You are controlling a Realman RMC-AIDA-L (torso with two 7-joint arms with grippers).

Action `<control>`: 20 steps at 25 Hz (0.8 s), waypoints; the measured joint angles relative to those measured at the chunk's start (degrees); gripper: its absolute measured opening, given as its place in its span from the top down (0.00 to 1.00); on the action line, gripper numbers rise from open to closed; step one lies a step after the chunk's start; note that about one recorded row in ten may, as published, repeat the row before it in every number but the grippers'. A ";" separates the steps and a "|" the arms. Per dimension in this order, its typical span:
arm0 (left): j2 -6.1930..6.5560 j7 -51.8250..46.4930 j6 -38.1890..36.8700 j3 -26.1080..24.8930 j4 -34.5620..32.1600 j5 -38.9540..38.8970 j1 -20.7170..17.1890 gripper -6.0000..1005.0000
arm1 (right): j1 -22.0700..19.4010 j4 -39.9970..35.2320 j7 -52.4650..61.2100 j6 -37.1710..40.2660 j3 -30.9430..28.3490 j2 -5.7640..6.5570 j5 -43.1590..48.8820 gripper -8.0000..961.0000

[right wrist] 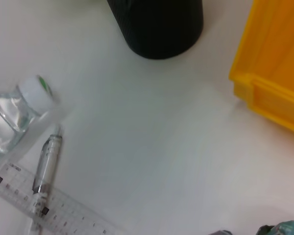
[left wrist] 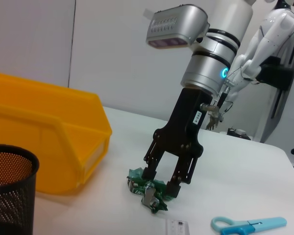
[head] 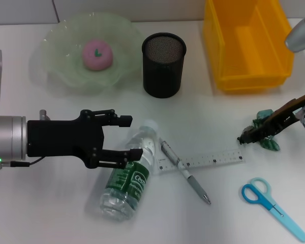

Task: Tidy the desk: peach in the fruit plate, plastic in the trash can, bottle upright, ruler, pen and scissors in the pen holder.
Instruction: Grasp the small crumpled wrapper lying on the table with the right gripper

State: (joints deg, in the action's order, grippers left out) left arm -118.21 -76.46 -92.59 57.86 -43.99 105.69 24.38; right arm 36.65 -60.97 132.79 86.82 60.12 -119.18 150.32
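A clear bottle [head: 127,180] with a green label lies on its side, its cap [right wrist: 36,90] pointing toward the black mesh pen holder [head: 163,63]. My left gripper [head: 128,137] is open, with its fingers above and beside the bottle. My right gripper [left wrist: 160,182] is open and reaches down to the table, straddling the crumpled green plastic [left wrist: 149,190]. A pen [head: 185,173] lies across a clear ruler [head: 213,158]. Blue scissors [head: 272,203] lie at the front right. The pink peach [head: 96,53] sits in the green fruit plate [head: 56,46].
The yellow bin [head: 246,43] stands at the back right, next to the pen holder [left wrist: 10,191]. The ruler's end [left wrist: 179,227] and the scissors [left wrist: 247,225] lie just in front of the plastic.
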 joint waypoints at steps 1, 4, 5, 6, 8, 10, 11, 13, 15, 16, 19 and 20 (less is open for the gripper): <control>0.00 0.00 0.07 0.07 0.02 0.00 -0.03 0.17 | 0.12 0.49 0.05 -0.24 0.13 0.00 0.02 0.22; 0.00 0.00 0.07 0.11 0.04 -0.01 -0.06 0.17 | 0.43 1.67 0.14 -0.89 0.24 0.03 0.08 0.22; 0.00 0.00 0.07 0.12 0.08 -0.02 -0.06 0.17 | 0.45 1.84 0.15 -0.98 0.25 0.04 0.09 0.22; 0.00 0.00 0.07 0.12 0.08 -0.02 -0.06 0.17 | 0.48 1.95 0.15 -1.05 0.26 0.05 0.10 0.22; 0.00 0.24 0.07 0.13 0.35 -0.03 -0.06 0.18 | 0.48 2.07 0.16 -1.07 0.31 0.06 0.12 0.22; 0.00 0.52 0.06 0.02 0.69 -0.04 -0.05 0.18 | 0.50 2.21 0.24 -1.07 0.57 0.07 0.21 0.22; 0.00 0.68 0.06 -0.07 0.93 -0.04 -0.04 0.18 | 0.50 2.25 0.34 -1.07 0.74 0.07 0.34 0.22; 0.00 0.85 0.05 -0.18 1.23 -0.04 0.04 0.18 | 0.51 2.29 0.51 -1.09 0.99 0.07 0.54 0.25; 0.00 1.14 0.05 -0.22 1.42 -0.04 0.11 0.18 | 0.52 2.35 0.55 -1.09 1.11 0.05 0.63 0.30; 0.00 1.24 0.06 -0.24 1.45 -0.04 0.12 0.18 | 0.52 2.37 0.55 -1.05 1.21 0.04 0.64 0.32; 0.00 1.37 0.09 -0.28 1.47 -0.05 0.15 0.18 | 0.43 2.26 0.55 -0.86 2.10 0.02 0.66 0.39; 0.00 1.41 0.12 -0.29 1.47 -0.05 0.19 0.18 | 0.34 2.14 0.55 -0.85 2.41 0.02 0.67 0.42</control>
State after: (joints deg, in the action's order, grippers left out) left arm -118.21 -75.04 -92.47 57.57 -42.51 105.64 24.57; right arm 36.99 -58.83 133.35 85.97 62.53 -119.16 150.98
